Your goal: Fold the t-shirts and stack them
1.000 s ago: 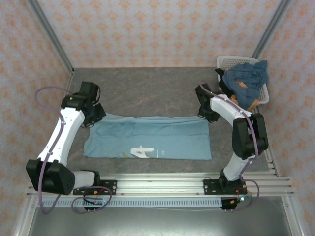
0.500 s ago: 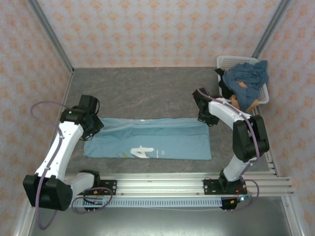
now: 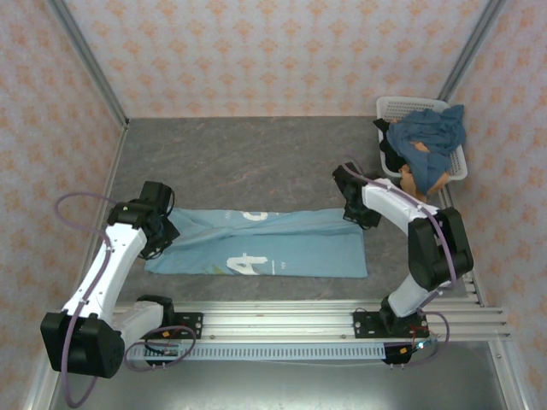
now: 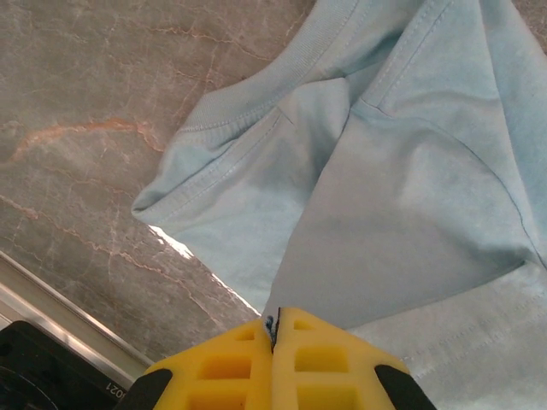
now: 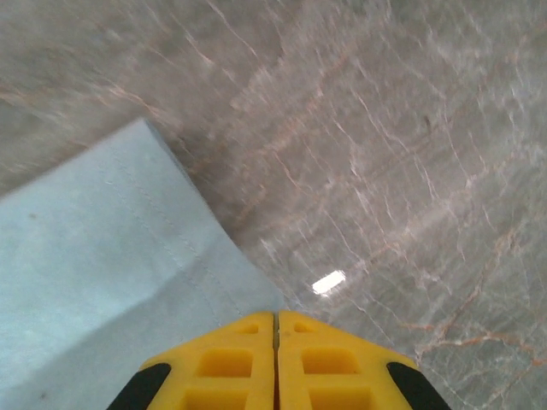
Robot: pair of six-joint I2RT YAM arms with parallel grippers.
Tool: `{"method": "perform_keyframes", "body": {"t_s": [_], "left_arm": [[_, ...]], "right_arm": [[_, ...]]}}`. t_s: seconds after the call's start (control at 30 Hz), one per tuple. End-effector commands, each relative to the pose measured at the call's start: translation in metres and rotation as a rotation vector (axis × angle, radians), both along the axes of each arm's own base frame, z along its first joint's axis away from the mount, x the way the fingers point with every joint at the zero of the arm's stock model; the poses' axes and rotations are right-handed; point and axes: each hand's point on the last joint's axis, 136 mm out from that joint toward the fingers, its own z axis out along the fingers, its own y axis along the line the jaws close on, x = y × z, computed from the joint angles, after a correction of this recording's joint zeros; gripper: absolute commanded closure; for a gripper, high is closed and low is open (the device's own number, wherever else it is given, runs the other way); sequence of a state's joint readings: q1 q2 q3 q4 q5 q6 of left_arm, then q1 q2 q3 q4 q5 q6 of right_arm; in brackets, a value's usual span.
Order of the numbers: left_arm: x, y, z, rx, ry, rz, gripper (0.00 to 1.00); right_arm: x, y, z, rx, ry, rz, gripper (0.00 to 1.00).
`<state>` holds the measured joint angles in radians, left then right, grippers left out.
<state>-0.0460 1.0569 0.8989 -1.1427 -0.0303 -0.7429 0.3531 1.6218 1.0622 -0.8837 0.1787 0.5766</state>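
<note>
Your left gripper (image 4: 275, 325) and right gripper (image 5: 275, 318) each clamp a far corner of the shirt (image 3: 273, 248), so the fold should land evenly toward the near edge of the tabletop (image 3: 239, 154).

The left gripper (image 3: 161, 232) and the right gripper (image 3: 357, 212) have both come nearer to the arm bases. Each is pinched on the far edge of the light sky-blue t-shirt (image 3: 291, 249) and has dragged it along. Between them the cloth now lies folded over (a white letter (image 3: 252, 215) has appeared there).
</note>
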Motion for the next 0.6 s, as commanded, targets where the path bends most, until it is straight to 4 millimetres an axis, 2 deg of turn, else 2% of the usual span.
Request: {"method": "perform_keyframes", "body": {"t_s": [0.0,0.13,0.33,0.4,0.5,0.57], "left_arm": [[-0.005,0.007,-0.007,0.05,0.034,0.0,1.0],[-0.005,0.005,-0.015,0.043,0.047,-0.004,1.0],[-0.006,0.007,-0.019,0.071,0.059,-0.015,1.0],[-0.005,0.007,-0.02,0.069,0.058,-0.016,1.0],[-0.003,0.006,-0.021,0.068,0.058,-0.014,1.0],[0.0,0.007,-0.02,0.076,0.058,-0.016,1.0]], "right_arm": [[-0.019,-0.004,-0.003,-0.001,0.033,-0.046,0.91],[-0.026,-0.002,-0.007,0.021,0.044,-0.063,0.89],[-0.036,-0.001,-0.006,0.048,0.051,-0.091,0.79],[-0.037,-0.002,-0.002,0.049,0.04,-0.097,0.79],[-0.036,-0.002,0.001,0.054,0.027,-0.097,0.89],[-0.036,-0.003,0.001,0.049,0.029,-0.102,0.91]]}}
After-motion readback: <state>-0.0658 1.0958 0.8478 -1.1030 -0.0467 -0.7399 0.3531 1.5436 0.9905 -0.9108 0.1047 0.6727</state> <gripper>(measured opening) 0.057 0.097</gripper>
